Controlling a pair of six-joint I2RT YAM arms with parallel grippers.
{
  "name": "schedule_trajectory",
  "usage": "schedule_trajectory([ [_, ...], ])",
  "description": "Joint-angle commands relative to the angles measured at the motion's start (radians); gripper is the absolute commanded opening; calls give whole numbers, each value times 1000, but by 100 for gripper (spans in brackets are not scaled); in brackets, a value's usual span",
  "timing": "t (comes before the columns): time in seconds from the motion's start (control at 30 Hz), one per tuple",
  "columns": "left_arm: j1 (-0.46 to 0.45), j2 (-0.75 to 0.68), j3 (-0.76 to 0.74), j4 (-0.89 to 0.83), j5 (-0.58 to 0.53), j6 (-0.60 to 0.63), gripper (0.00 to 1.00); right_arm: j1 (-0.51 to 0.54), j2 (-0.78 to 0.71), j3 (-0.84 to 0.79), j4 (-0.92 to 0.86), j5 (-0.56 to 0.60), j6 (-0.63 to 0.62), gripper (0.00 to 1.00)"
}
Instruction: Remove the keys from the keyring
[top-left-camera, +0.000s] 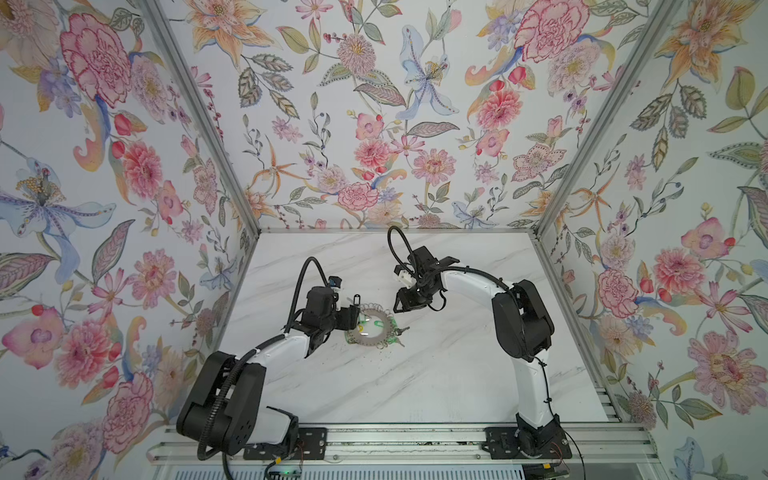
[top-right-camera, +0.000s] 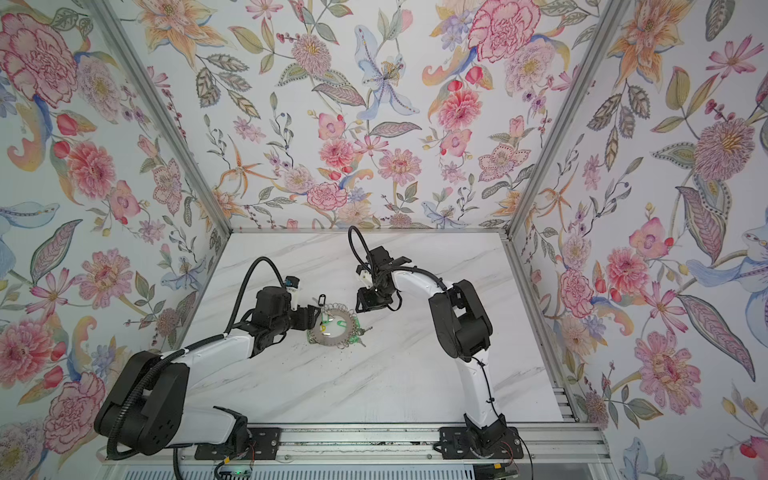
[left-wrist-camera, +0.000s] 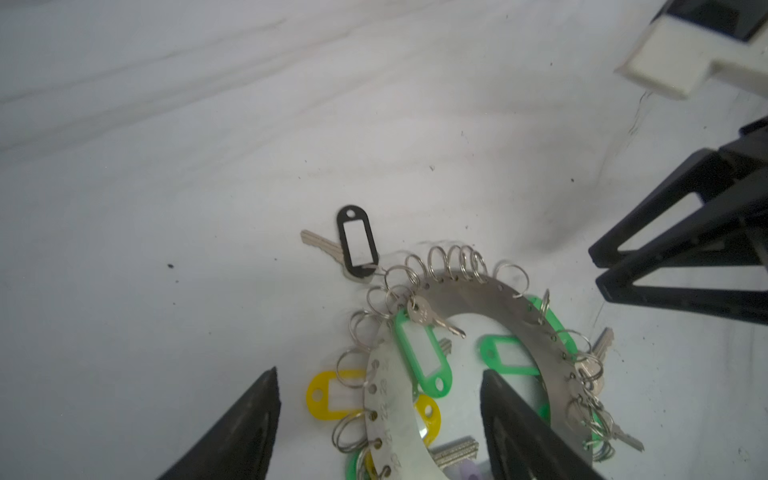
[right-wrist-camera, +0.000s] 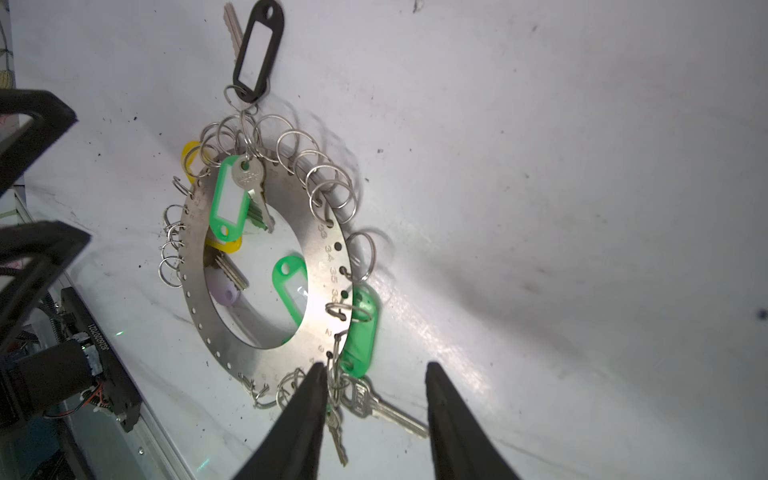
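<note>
The keyring (right-wrist-camera: 266, 361) lies flat on the worktop (top-left-camera: 415, 382), mid-scene, between my two arms. Keys hang from some of its loops. A black-tagged key (right-wrist-camera: 257, 50) sticks out past the far-left edge. A green-tagged key (right-wrist-camera: 227, 199) lies across the metal into the hole. A yellow tag (right-wrist-camera: 189, 158) pokes from under the rim and a lilac tag (right-wrist-camera: 226, 293) shows through the hole. Bare keys (right-wrist-camera: 382, 409) fan out at the right edge.

My left claw (left-wrist-camera: 378, 376) is spread wide and straddles the ring's left rim, with one finger (left-wrist-camera: 253, 419) outside the ring and the other (left-wrist-camera: 503, 415) over the hole. It grips nothing. I can't tell whether either tip touches the metal.

My right claw (right-wrist-camera: 375, 365) stands parted at the ring's right edge, with a key and the end of a green tag in the gap. One finger (right-wrist-camera: 305, 411) is right at the loops there, but I can't confirm contact. Nothing is clamped.
</note>
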Motion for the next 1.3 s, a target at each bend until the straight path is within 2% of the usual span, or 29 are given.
schedule_trajectory([
  [0.0, -46, 25, 36, -249, -92, -3, 78, 1, -23, -48, 42, 17, 8, 42],
  [0.2, -126, 87, 131, -350, -190, -37, 80, -7, -61, -124, 105, -1, 2, 42],
  [0.3, -151, 144, 205, -406, -252, -39, 78, -14, -86, -156, 119, -12, -2, 42],
  [0.4, -178, 235, 269, -460, -266, -41, 71, -27, -133, -222, 168, -19, 2, 43],
  [0.6, -207, 322, 320, -550, -342, -51, 62, -55, -201, -331, 241, -36, 9, 43],
  [0.73, -217, 348, 331, -567, -355, -68, 47, -63, -214, -355, 255, -44, 3, 43],
  [0.87, -221, 356, 357, -601, -359, -83, 35, -75, -217, -368, 273, -44, -1, 43],
  [1.03, -224, 324, 381, -609, -386, -95, 32, -83, -227, -385, 290, -56, 2, 43],
  [1.27, -224, 168, 396, -572, -370, -81, 31, -89, -244, -411, 312, -69, 11, 43],
])
